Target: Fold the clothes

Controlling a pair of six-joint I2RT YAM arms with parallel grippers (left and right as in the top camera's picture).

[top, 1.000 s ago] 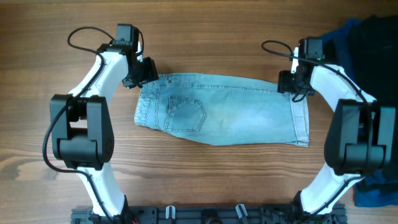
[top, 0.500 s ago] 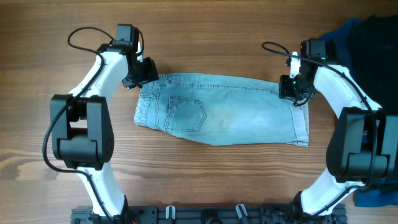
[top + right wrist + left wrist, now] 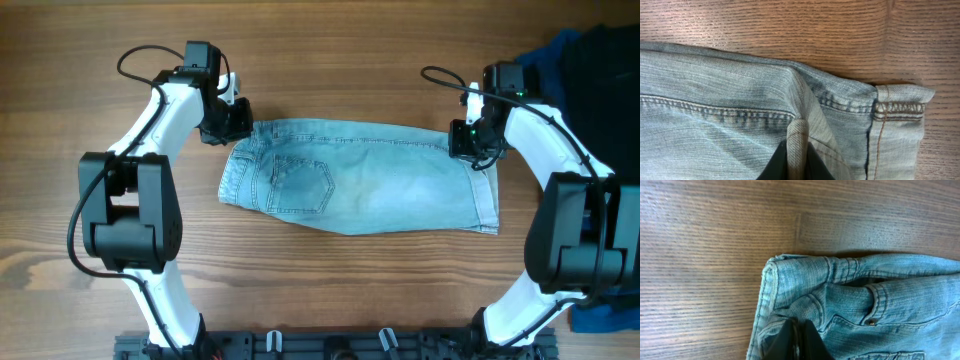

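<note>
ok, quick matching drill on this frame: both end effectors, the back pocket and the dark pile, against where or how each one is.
Things:
1. left end effector
2. right end effector
3. back pocket
4. dark garments

Places or states:
A. heaped at the right edge of the table
B. shut on a fold of the shorts near the cuffed hem
C. shut on the denim at the waistband corner
D. stitched on the shorts, toward the waistband end

Pairs: 1-C, 2-B, 3-D, 4-A.
</note>
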